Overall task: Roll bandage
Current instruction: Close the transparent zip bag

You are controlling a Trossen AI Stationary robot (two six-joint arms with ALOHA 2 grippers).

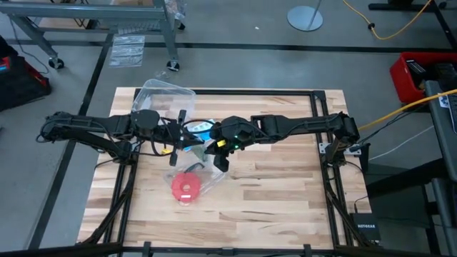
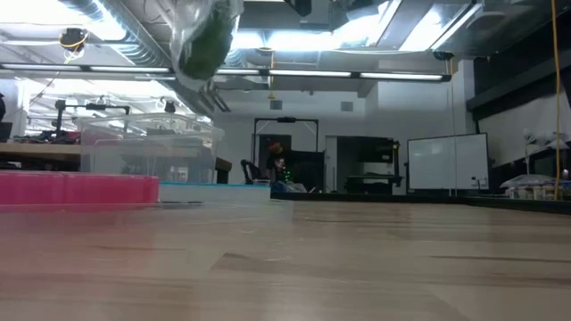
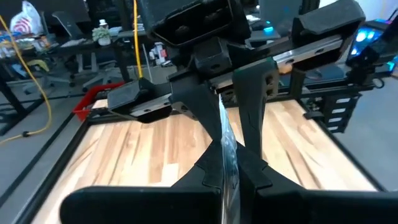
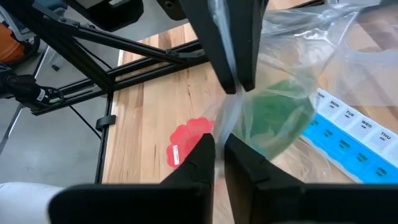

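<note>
The bandage (image 4: 277, 118) is a dark green bundle inside a clear plastic bag (image 4: 298, 56), which hangs above the table's middle. It also shows high up in the low view (image 2: 205, 45). My left gripper (image 3: 231, 177) and my right gripper (image 4: 217, 152) meet at the bag (image 1: 203, 148), each shut on its film. In the right wrist view the left gripper's fingers (image 4: 233, 62) come in opposite my right gripper's own. The bandage itself touches no finger. My left gripper pinches a thin edge of the clear bag's film (image 3: 227, 146) between its two fingers, standing on edge between them. The bag is lifted clear of the table. My right gripper pinches the bag's film (image 4: 225, 127) between its two fingertips, beside the green bundle and just across from the left fingers. The bag hangs clear of the table, the bundle sagging in it to one side.
A red round disc (image 1: 187, 187) lies on the table near of the grippers, partly on clear film. A blue-and-white pill box (image 4: 348, 137) lies under the bag. A clear plastic container (image 1: 164, 96) stands at the far left of the table.
</note>
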